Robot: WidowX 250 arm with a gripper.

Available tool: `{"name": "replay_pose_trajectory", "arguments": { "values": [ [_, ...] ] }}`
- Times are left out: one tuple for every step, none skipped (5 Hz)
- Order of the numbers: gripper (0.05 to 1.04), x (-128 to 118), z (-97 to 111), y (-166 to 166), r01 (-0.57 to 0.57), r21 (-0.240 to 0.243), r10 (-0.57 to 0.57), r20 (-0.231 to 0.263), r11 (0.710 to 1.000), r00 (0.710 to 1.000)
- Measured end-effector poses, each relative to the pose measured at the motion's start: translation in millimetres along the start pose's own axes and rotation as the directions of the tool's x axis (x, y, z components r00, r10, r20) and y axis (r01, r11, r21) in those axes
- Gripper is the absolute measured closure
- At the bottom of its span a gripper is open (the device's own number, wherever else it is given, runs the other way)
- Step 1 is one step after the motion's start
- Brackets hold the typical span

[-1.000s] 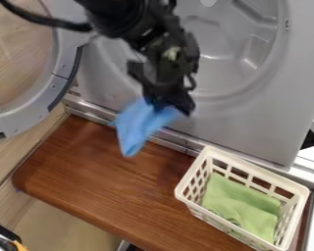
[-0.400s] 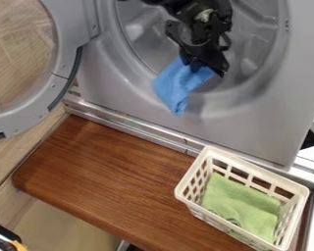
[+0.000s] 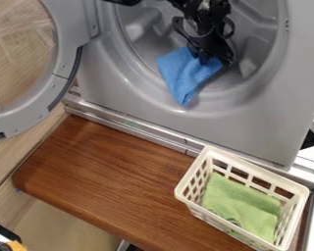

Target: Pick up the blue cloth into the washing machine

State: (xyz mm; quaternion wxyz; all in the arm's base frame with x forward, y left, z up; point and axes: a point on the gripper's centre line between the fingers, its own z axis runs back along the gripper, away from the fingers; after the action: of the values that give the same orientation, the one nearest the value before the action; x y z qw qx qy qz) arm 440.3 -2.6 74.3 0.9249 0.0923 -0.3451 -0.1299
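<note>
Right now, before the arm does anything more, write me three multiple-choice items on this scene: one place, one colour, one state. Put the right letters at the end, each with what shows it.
1. Where is the blue cloth?
A) Spread on the wooden board
B) Hanging from the gripper
C) Lying on the floor

2. What colour is the cloth inside the basket?
A) Green
B) Red
C) Black

3. How does the door of the washing machine stand?
A) Fully shut
B) Taken off the machine
C) Swung open

Right letters:
1: B, the gripper's tips are at the cloth's upper part and its lower corner hangs down.
2: A, light green fabric lies within the basket's slatted walls.
3: C, the door stands out to the left in the view, leaving the round opening uncovered.
</note>
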Motion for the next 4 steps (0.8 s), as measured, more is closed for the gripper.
{"name": "replay_pose_trajectory", "arguments": {
  "values": [
    [0.976, 1.3, -10.2, -0.8, -0.017, -0.085, 0.019, 0.016, 0.996, 1.000],
    [0.802, 1.4, -13.3, 0.4, -0.032, -0.178, 0.039, 0.033, 0.983, 0.999],
    [0.520, 2.6, -12.4, 5.0, -0.061, -0.250, 0.080, 0.068, 0.966, 0.994],
    [0.216, 7.4, -11.0, 7.2, -0.110, -0.295, 0.133, 0.061, 0.949, 0.989]
  ]
}}
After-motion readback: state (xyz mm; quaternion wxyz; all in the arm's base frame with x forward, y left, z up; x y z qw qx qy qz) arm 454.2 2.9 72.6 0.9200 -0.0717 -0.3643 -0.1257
